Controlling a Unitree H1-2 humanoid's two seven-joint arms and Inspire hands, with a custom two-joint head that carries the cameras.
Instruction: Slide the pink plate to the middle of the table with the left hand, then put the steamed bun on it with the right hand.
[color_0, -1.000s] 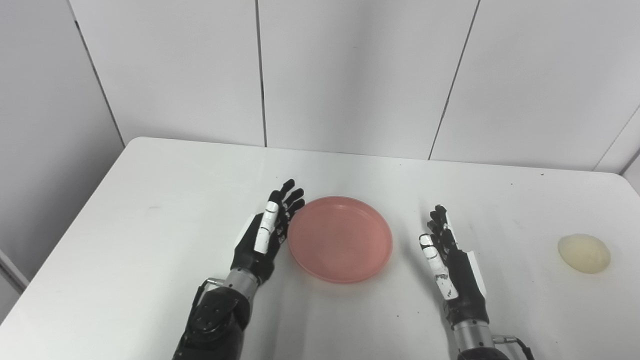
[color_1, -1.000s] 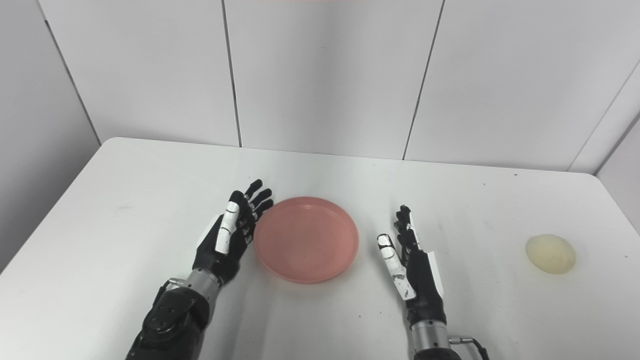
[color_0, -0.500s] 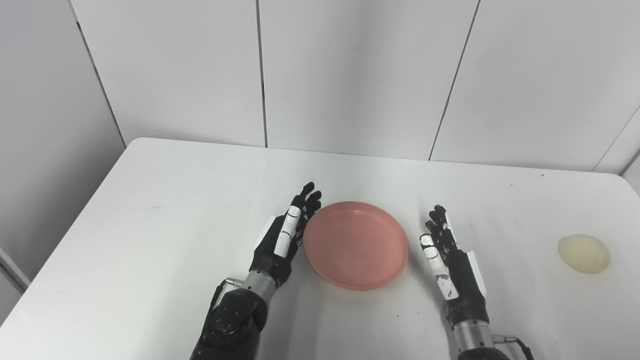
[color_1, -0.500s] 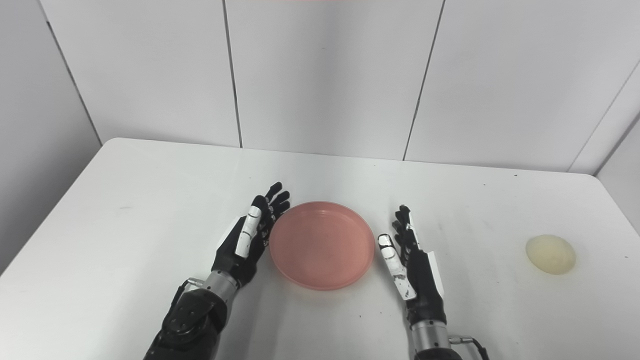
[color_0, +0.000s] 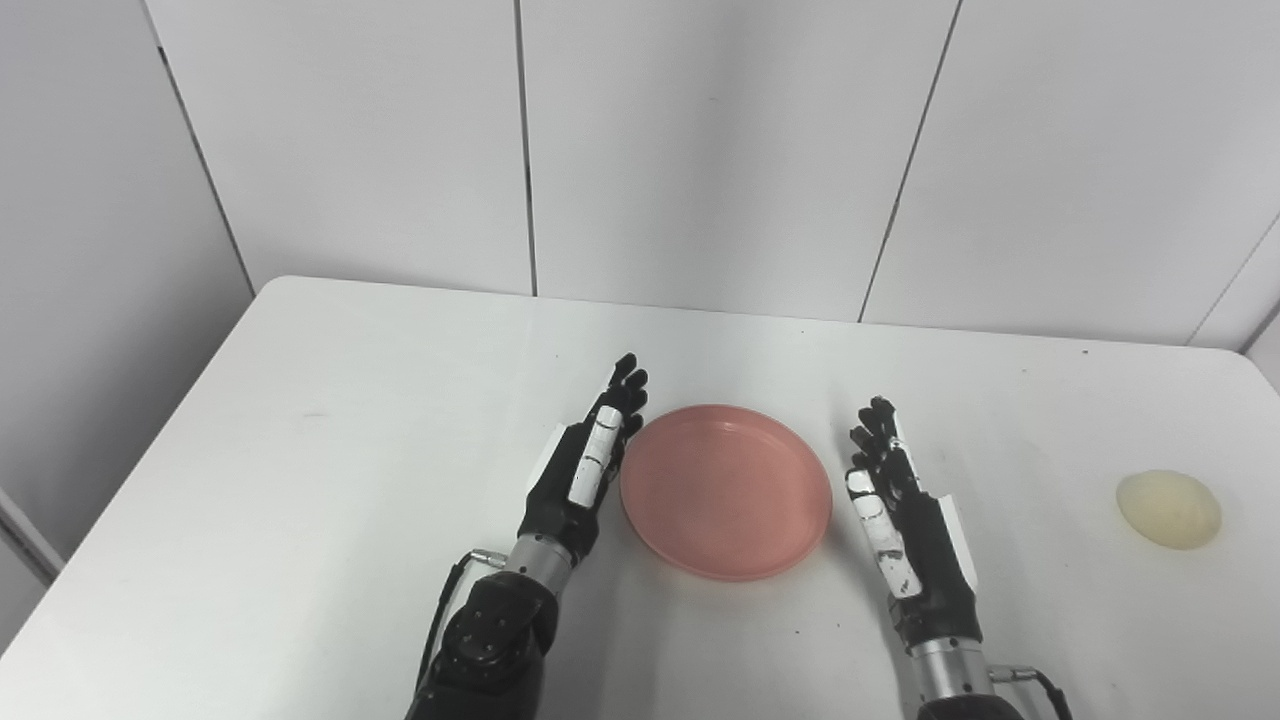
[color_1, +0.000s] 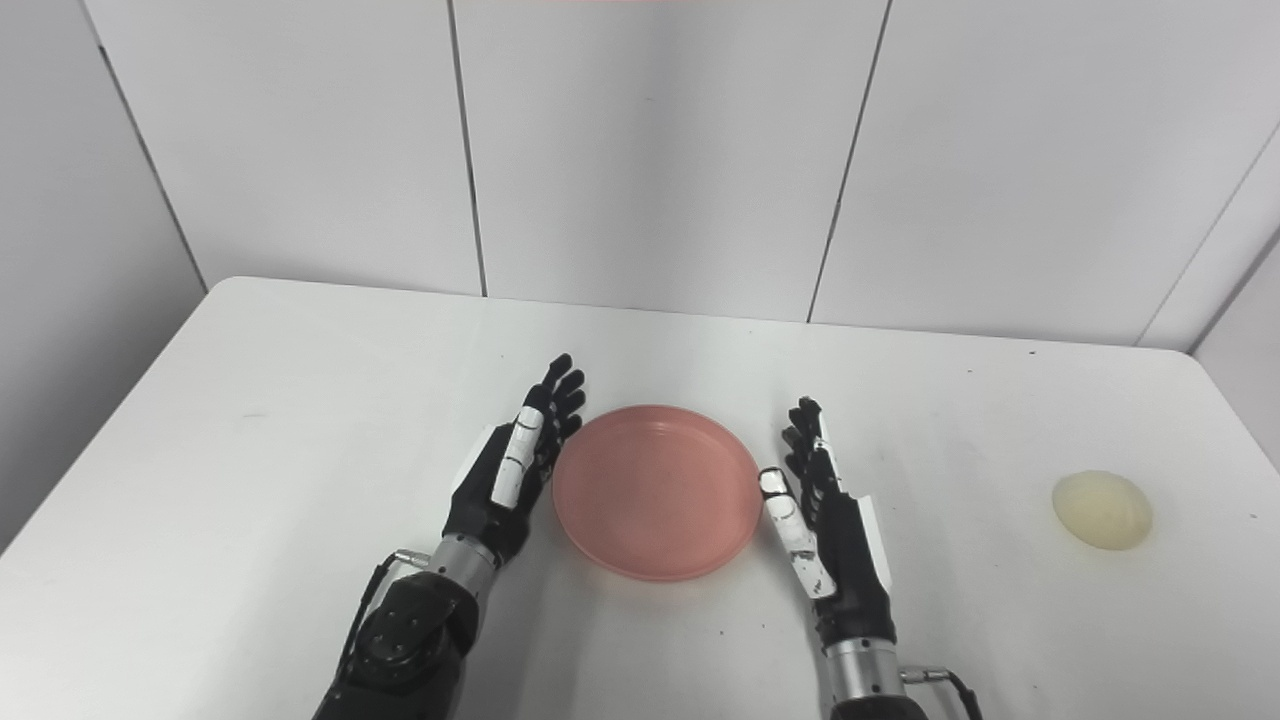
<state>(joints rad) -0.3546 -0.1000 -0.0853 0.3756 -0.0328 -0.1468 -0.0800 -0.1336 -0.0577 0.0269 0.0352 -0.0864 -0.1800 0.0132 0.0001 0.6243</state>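
A round pink plate (color_0: 725, 490) lies flat near the middle of the white table (color_0: 300, 480). My left hand (color_0: 585, 470) stands on edge with straight fingers, its palm against the plate's left rim. On the plate's right side my right hand (color_0: 905, 520) stands the same way, open, its thumb at or just off the rim. Neither hand holds anything. A pale yellow steamed bun (color_0: 1168, 508) rests far off at the right of the table, well away from the right hand (color_1: 830, 530).
White wall panels rise behind the table's far edge (color_0: 700, 305). The table's left edge runs diagonally toward the near left corner. A few small dark specks mark the tabletop.
The left hand has pushed the pink plate to the right, closing the gap to the right hand. The right hand has edged slightly forward. The bun has not moved.
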